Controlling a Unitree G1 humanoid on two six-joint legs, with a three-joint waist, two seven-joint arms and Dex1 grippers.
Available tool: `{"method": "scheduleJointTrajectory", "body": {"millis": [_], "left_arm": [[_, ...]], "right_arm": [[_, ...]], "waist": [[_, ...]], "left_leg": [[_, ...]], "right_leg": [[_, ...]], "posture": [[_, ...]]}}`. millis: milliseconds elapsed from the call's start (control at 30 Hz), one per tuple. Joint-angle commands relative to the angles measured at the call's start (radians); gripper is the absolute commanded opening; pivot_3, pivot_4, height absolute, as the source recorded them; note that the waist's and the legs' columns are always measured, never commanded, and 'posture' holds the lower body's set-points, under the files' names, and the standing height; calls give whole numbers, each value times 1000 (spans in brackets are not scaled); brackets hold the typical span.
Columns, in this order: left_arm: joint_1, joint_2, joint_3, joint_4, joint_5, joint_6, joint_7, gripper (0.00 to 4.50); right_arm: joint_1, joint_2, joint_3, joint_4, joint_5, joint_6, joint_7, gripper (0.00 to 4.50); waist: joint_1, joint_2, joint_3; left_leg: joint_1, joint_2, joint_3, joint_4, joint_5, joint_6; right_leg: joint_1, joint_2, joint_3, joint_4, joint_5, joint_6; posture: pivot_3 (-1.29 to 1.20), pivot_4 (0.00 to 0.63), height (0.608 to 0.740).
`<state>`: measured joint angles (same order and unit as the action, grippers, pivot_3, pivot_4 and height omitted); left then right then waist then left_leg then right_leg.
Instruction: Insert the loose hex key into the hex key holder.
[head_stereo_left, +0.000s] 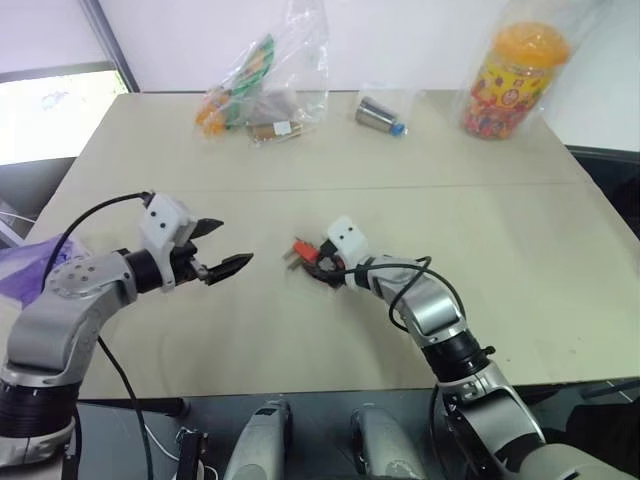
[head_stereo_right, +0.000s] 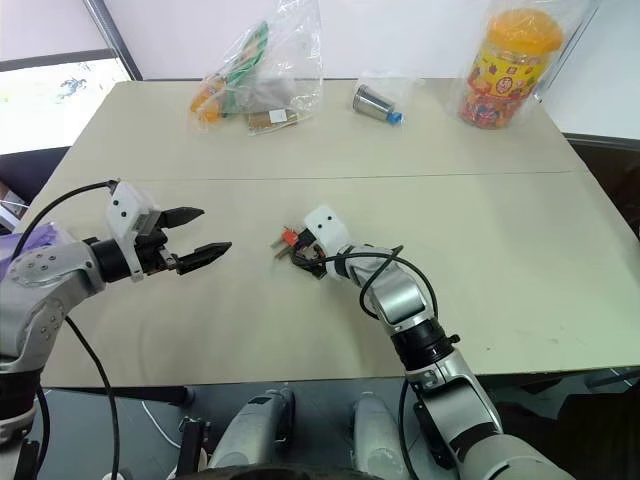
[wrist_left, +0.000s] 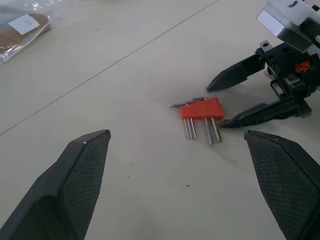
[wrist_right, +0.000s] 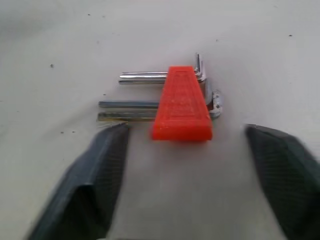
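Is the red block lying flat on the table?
Yes, the hex key holder lies flat on the table, its metal keys sticking out sideways.

My left gripper (head_stereo_left: 222, 248) hovers at the left of the frame, jaws spread wide, pointing right. My right gripper (head_stereo_left: 312, 262) sits low at centre frame, forearm angled up-left, jaws parted, tips near the tabletop (head_stereo_left: 520, 250).

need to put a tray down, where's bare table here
Bare: the wide stretch right of the right gripper, and the band between the hex key holder and the bags. Crowded: the back edge, and at the holder, where the right gripper sits.
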<state>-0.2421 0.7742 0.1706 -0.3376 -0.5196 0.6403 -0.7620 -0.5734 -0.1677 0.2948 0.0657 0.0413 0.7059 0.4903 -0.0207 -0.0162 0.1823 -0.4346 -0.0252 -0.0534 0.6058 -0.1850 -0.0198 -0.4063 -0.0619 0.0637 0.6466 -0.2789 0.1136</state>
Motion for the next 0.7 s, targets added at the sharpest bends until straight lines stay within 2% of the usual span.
{"method": "scheduleJointTrajectory", "body": {"millis": [33,67,100,333,500,700], "left_arm": [[-4,5,21,-37,1,-18,4,4500],[-4,5,22,-37,2,-19,5,4500],[-3,6,23,-36,3,-20,5,4500],[-2,0,27,-33,8,-24,13,4500],[-25,-7,19,-10,13,-41,8,4500],[-145,-37,3,67,-24,-34,-30,4500]], "right_arm": [[-11,19,10,4,-5,-23,-6,1616],[-12,21,10,10,-8,-28,-9,1110],[-13,23,10,14,-10,-30,-11,1022],[-25,-1,1,-11,-17,-45,3,1025],[-88,-135,5,-52,-86,-285,63,1025],[-211,-332,5,13,-186,-730,152,1025]], "waist": [[0,0,0],[-1,0,0],[-2,0,0],[-2,0,0],[3,1,2],[2,0,2]], "left_leg": [[0,0,0,0,0,0],[0,0,0,0,0,0],[0,0,0,0,0,0],[0,0,0,0,0,0],[0,-1,0,1,0,0],[0,0,0,1,0,0]], "right_leg": [[0,0,0,0,0,0],[0,0,0,0,0,0],[0,0,0,0,0,0],[0,0,0,0,0,0],[0,0,0,0,0,0],[1,2,-1,0,1,2]], "posture": [[0,150,740],[0,150,740],[0,150,740],[0,150,740],[0,150,740],[0,150,740]]}}
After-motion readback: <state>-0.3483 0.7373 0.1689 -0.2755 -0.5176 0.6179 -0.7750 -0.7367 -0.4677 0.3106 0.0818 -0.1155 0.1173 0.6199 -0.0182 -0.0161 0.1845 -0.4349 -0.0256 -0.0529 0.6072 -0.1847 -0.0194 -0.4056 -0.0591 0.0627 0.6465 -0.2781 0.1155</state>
